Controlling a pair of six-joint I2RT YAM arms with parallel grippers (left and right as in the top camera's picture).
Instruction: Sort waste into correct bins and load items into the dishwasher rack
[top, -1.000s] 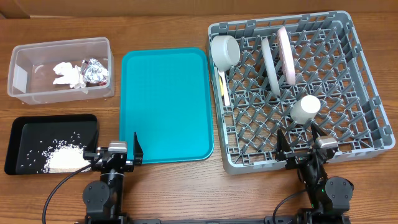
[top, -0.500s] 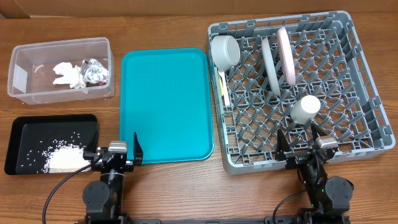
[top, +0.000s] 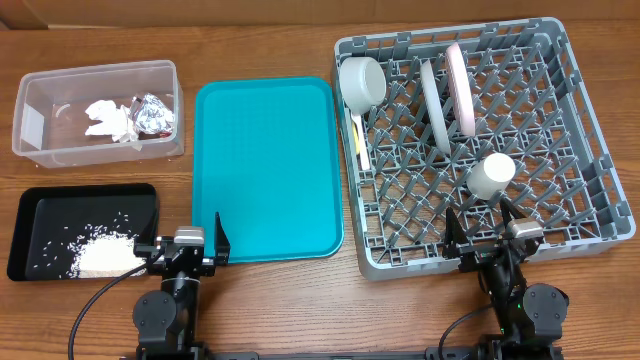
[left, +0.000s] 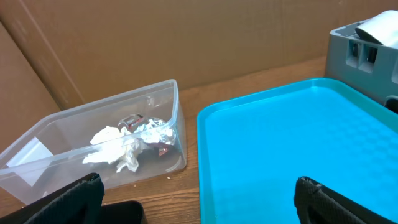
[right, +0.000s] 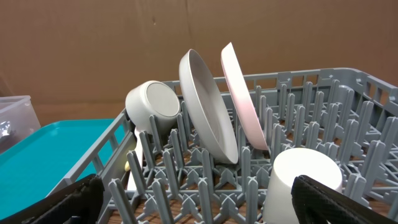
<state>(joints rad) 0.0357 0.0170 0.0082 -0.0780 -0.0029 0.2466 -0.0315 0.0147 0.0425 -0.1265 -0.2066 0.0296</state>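
Your left pincer (top: 188, 240) and right pincer (top: 486, 232) are spread, empty. Ahead of the left, the crumpled white paper napkin (top: 106, 118) lies in the clear plastic tub (top: 95, 70). Before the right, two round plates (top: 433, 100) lean between pegs of the grey lattice rack (top: 598, 150), which hold them upright.

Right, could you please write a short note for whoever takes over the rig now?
Left claw and right claw: open, empty, at the table's near edge.
Napkin and foil wrapper in clear tub; rice in black tray.
Dishwasher rack holds grey-green plate, pink plate, bowl, cup, yellow spoon, white fork.
Done: sorting and loading, it seems. Left: nothing visible.
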